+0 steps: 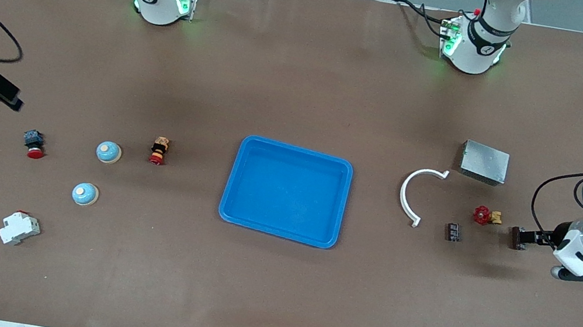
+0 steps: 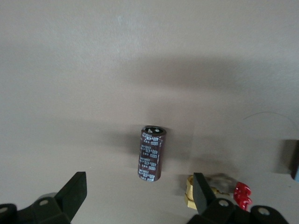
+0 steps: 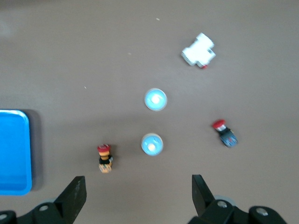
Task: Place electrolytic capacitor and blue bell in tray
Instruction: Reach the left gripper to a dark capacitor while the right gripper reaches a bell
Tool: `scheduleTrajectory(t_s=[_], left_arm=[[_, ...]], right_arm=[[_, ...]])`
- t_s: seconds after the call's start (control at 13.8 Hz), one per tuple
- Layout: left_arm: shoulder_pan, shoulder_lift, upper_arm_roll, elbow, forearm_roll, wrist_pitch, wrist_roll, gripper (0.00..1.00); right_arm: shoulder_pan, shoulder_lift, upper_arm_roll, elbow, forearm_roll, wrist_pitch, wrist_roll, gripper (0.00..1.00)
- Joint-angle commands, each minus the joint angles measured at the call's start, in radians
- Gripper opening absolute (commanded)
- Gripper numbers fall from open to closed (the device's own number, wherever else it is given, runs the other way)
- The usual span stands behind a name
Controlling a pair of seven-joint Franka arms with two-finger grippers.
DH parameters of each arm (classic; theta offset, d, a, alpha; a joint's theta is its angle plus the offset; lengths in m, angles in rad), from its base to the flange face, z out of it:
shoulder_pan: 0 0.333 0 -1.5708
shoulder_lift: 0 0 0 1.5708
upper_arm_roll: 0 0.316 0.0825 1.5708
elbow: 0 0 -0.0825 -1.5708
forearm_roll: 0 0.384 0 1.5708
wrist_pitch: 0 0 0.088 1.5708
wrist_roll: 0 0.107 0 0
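The blue tray (image 1: 287, 191) lies in the middle of the brown tabletop (image 1: 268, 302), and it has nothing in it. The electrolytic capacitor (image 1: 453, 232), a dark cylinder with printed text, lies on its side toward the left arm's end of the tabletop, well apart from the tray. A white curved bracket (image 1: 415, 195) lies between the tray and the capacitor. Near the capacitor there is a small valve with a red handwheel (image 1: 486, 215), and a grey metal box (image 1: 484, 162) stands farther from the front camera than the tray. The left pincer (image 1: 519, 238) is near the valve, and in the left wrist view its fingers (image 2: 74, 191) stand apart and hold nothing. Two blue bells (image 1: 108, 152) (image 1: 85, 194) sit toward the right arm's end of the tabletop, well apart from the tray. A red push button (image 1: 34, 143), a red and yellow knob switch (image 1: 159, 150) and a white circuit breaker (image 1: 19, 228) are in the same area. The right pincer (image 1: 1, 90) is up over that end, fingers (image 3: 74, 192) apart and holding nothing.
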Motion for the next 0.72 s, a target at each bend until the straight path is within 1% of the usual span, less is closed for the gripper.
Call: scheduleTrajectory(t_s=[0.0,0.14,0.29,0.36,0.51,0.65], left_arm=[[0.015,0.021,-0.011,-0.008,-0.020,0.021,0.014,1.00],[0.016,0.040,-0.011,-0.008,-0.061,0.023,0.014,1.00],[0.016,0.046,-0.011,-0.008,-0.063,0.023,0.014,1.00],[0.016,0.053,-0.011,-0.008,-0.063,0.023,0.014,1.00],[0.021,0.061,-0.011,-0.008,-0.063,0.024,0.014,1.00],[0.033,0.073,-0.014,-0.008,-0.064,0.046,0.014,1.00]], right_arm=[[0.003,0.074,-0.003,-0.007,0.009,0.094,0.008,1.00],[-0.001,0.143,-0.005,-0.005,0.007,0.155,0.008,1.00],[-0.021,0.220,-0.005,-0.007,0.007,0.223,0.005,1.00],[-0.024,0.241,-0.005,-0.008,0.009,0.235,0.005,1.00],[-0.035,0.254,-0.005,-0.034,0.009,0.270,0.005,1.00],[-0.046,0.252,-0.005,-0.091,0.009,0.313,0.004,1.00]])
